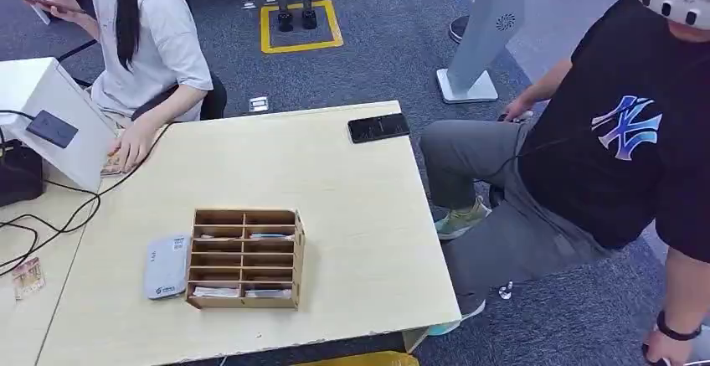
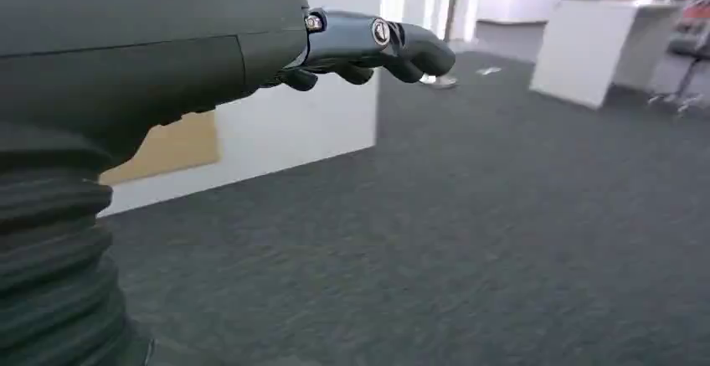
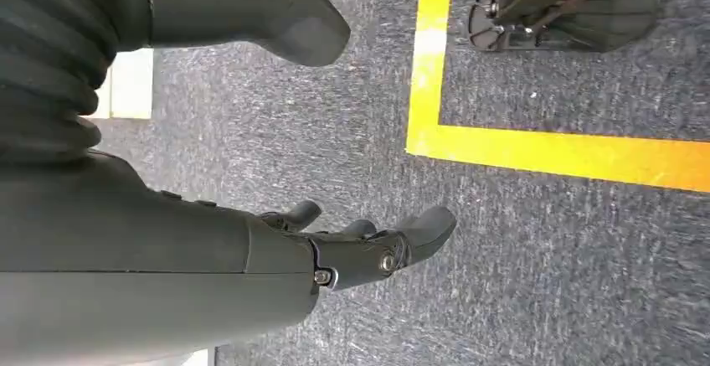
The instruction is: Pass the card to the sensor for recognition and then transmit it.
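We see a light wooden desk (image 1: 352, 207) from above. On it stands a small wooden box with many slots (image 1: 245, 258). Some slots hold flat cards (image 1: 270, 236), but they are too small for us to read. Just beside the box, on its left, lies a flat grey device (image 1: 166, 266). A black phone (image 1: 378, 127) lies near the far edge of the desk.

At the left stands a white slanted box with a dark sensor pad (image 1: 52, 129) on its face. A person in a light shirt (image 1: 151, 39) sits behind it, one hand resting on the desk. A person in a black shirt (image 1: 619, 131) sits at the right.

Our left hand (image 2: 368, 48) hangs over grey carpet (image 2: 469, 215). Its fingers (image 2: 419, 52) are loosely bent, apart, and hold nothing. Our right hand (image 3: 360, 244) hangs near a yellow floor line (image 3: 536, 148), its fingers (image 3: 431, 228) also released and empty.
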`<act>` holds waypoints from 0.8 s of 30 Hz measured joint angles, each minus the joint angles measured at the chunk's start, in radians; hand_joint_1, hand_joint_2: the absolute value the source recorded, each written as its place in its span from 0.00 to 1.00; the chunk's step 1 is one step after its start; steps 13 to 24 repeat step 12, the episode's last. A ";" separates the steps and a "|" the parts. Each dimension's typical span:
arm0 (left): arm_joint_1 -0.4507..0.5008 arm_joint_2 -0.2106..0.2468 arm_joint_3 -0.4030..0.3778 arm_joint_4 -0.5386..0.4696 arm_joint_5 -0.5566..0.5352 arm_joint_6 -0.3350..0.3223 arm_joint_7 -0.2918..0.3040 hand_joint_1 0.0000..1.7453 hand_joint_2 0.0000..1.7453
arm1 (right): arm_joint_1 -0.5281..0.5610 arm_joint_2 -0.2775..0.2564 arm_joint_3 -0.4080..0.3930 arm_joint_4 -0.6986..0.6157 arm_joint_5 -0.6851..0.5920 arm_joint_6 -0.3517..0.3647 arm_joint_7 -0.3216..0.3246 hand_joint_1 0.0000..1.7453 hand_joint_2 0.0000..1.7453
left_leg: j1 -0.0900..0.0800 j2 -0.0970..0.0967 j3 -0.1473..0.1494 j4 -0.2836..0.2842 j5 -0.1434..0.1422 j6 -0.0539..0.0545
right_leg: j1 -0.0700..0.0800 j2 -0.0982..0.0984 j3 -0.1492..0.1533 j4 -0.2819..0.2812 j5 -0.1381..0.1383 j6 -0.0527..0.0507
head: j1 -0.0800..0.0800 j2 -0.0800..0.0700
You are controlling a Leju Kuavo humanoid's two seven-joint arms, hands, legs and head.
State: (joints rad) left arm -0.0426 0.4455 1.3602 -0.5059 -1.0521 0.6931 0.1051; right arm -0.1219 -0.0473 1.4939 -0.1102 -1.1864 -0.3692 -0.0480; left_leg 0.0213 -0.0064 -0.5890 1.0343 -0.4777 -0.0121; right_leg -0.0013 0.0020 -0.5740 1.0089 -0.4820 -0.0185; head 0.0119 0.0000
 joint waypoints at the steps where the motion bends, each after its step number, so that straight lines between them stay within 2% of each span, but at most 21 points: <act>1: -0.006 -0.035 0.026 0.010 -0.005 0.001 0.031 0.00 1.00 | 0.000 0.000 0.000 0.000 -0.011 -0.003 0.000 0.00 1.00 | -0.003 0.000 0.001 0.000 0.000 0.001 | -0.003 0.000 0.000 0.000 0.000 0.001 | -0.001 0.000; 4: -0.026 -0.152 0.096 0.077 0.043 -0.005 0.135 0.00 1.00 | 0.000 -0.001 -0.001 0.000 -0.012 0.009 0.042 0.00 1.00 | -0.009 0.000 0.003 -0.001 0.001 0.006 | -0.009 0.000 0.000 0.000 0.001 0.004 | -0.004 0.000; 6: -0.038 -0.251 0.115 0.137 0.044 -0.010 0.222 0.00 1.00 | 0.002 -0.004 -0.001 0.001 -0.013 0.018 0.067 0.00 1.00 | -0.011 0.000 0.003 -0.001 0.001 0.007 | -0.011 0.000 0.001 0.000 0.001 0.007 | -0.005 0.000; 7: -0.041 -0.306 0.115 0.165 0.012 -0.008 0.282 0.00 1.00 | 0.001 -0.007 0.000 0.001 -0.013 0.018 0.069 0.00 1.00 | -0.010 0.000 0.002 0.000 0.000 0.008 | -0.010 0.001 0.001 0.000 0.002 0.009 | -0.007 0.000; 8: -0.044 -0.366 0.113 0.186 -0.055 -0.008 0.345 0.00 1.00 | 0.001 -0.011 0.000 0.003 -0.013 0.016 0.069 0.00 1.00 | -0.010 0.001 0.002 0.001 0.000 0.009 | -0.010 0.002 0.001 0.000 0.002 0.010 | 0.001 0.000; 9: -0.047 -0.395 0.103 0.205 -0.112 -0.011 0.388 0.00 1.00 | 0.000 -0.015 0.002 0.004 -0.012 0.016 0.066 0.00 1.00 | -0.010 0.001 0.002 0.002 0.000 0.010 | -0.010 0.001 0.002 -0.001 0.003 0.011 | 0.003 0.000; 10: -0.049 -0.428 0.090 0.215 -0.151 -0.023 0.403 0.00 1.00 | 0.000 -0.018 0.003 0.005 -0.011 0.014 0.060 0.00 1.00 | -0.010 0.001 0.002 0.002 -0.001 0.012 | -0.009 0.002 0.002 -0.002 0.004 0.012 | 0.004 0.000; 12: -0.053 -0.463 0.060 0.234 -0.188 -0.046 0.417 0.00 1.00 | -0.002 -0.025 0.006 0.005 -0.008 0.014 0.055 0.00 1.00 | -0.011 0.001 0.002 0.002 -0.001 0.013 | -0.011 0.001 0.002 -0.002 0.004 0.013 | 0.002 0.000; 24: -0.053 -0.463 0.060 0.234 -0.188 -0.046 0.417 0.00 1.00 | -0.002 -0.025 0.006 0.005 -0.008 0.014 0.055 0.00 1.00 | -0.011 0.001 0.002 0.002 -0.001 0.013 | -0.011 0.001 0.002 -0.002 0.004 0.013 | 0.002 0.000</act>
